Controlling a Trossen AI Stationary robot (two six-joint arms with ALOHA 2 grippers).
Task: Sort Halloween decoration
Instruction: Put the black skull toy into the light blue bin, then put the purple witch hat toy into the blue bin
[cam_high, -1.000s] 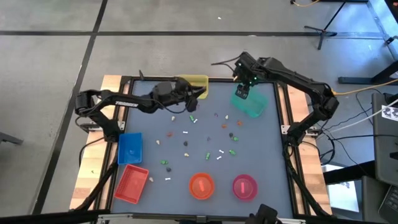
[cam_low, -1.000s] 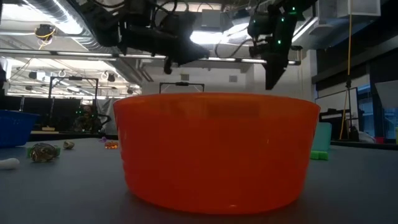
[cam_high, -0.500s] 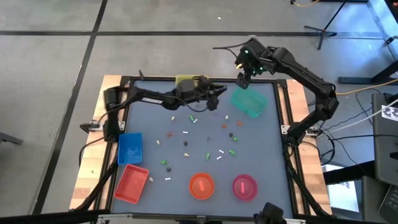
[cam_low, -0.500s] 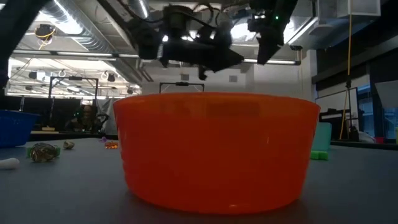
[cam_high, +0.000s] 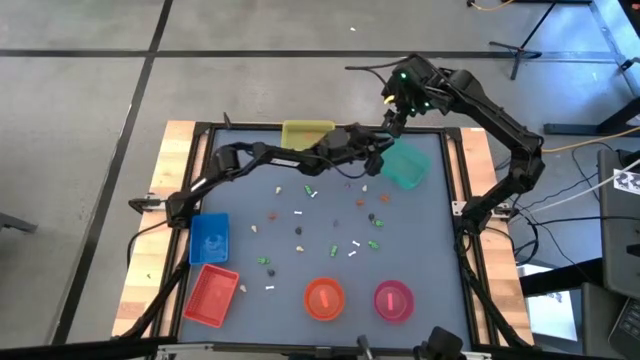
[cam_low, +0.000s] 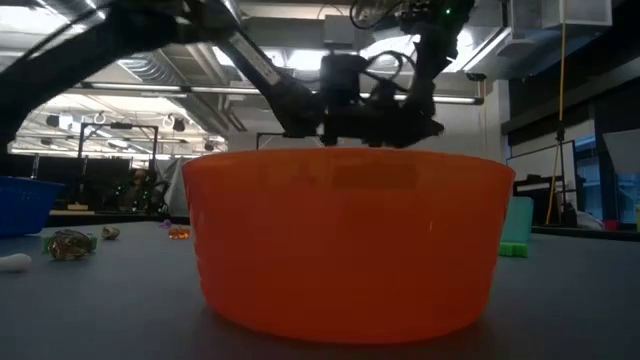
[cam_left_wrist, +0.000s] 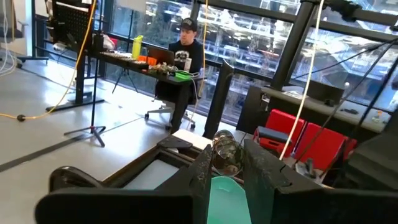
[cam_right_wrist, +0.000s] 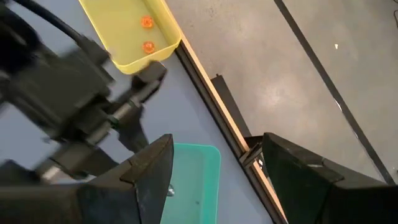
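The high camera looks straight down on the whole grey-blue table (cam_high: 420, 250). The low camera sits at tabletop height, close behind a round orange plastic bowl (cam_low: 345, 240). Each wrist camera looks past its own fingers; both share the translucent green rectangular tray (cam_left_wrist: 227, 200) (cam_right_wrist: 193, 180).

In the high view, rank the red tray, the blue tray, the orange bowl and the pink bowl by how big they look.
1. red tray, largest
2. blue tray, slightly smaller
3. orange bowl and pink bowl: they look alike, so no order between them. All sit on the table, seen from above, so distance distorts little.
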